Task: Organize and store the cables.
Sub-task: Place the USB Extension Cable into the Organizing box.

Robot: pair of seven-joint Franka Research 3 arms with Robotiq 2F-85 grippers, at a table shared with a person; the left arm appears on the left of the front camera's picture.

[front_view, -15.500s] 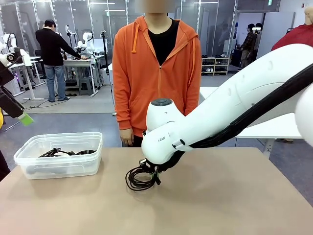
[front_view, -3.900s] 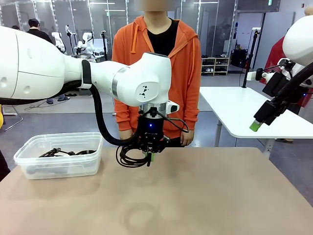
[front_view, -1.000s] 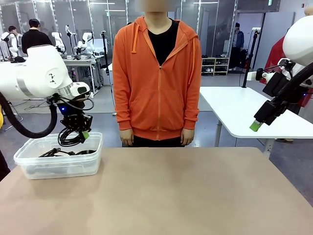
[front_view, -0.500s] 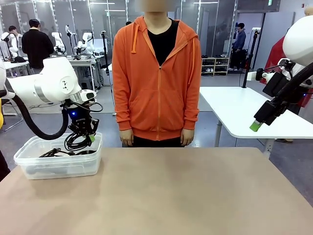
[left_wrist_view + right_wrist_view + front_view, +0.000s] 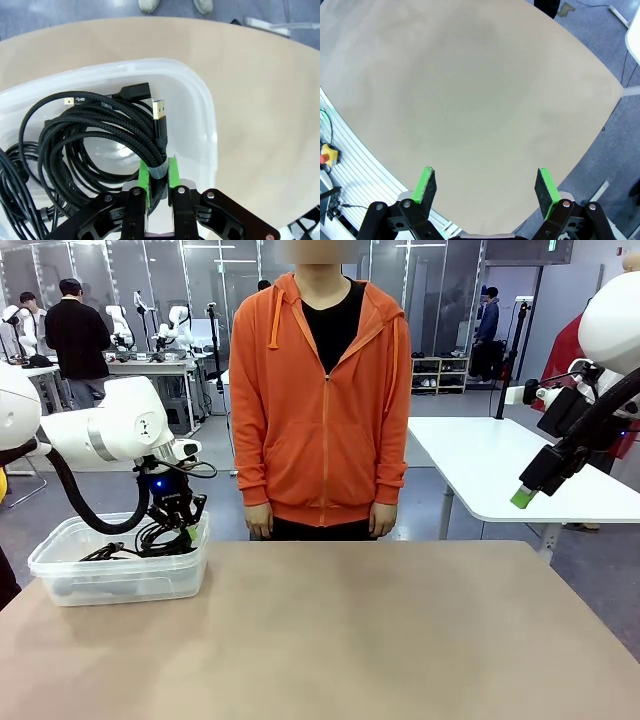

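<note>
Over the clear bin (image 5: 60,565), left pincer (image 5: 159,172) clamped on coiled cable (image 5: 95,130), right pincer (image 5: 485,187) wide apart.

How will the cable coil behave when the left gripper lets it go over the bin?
The coil looks floppy: its loops hang loosely from the left gripper, so it will probably sag and spread. The braided sheath seems grippy, not slippery. It likely settles on the cables in the bin without rolling.
</note>
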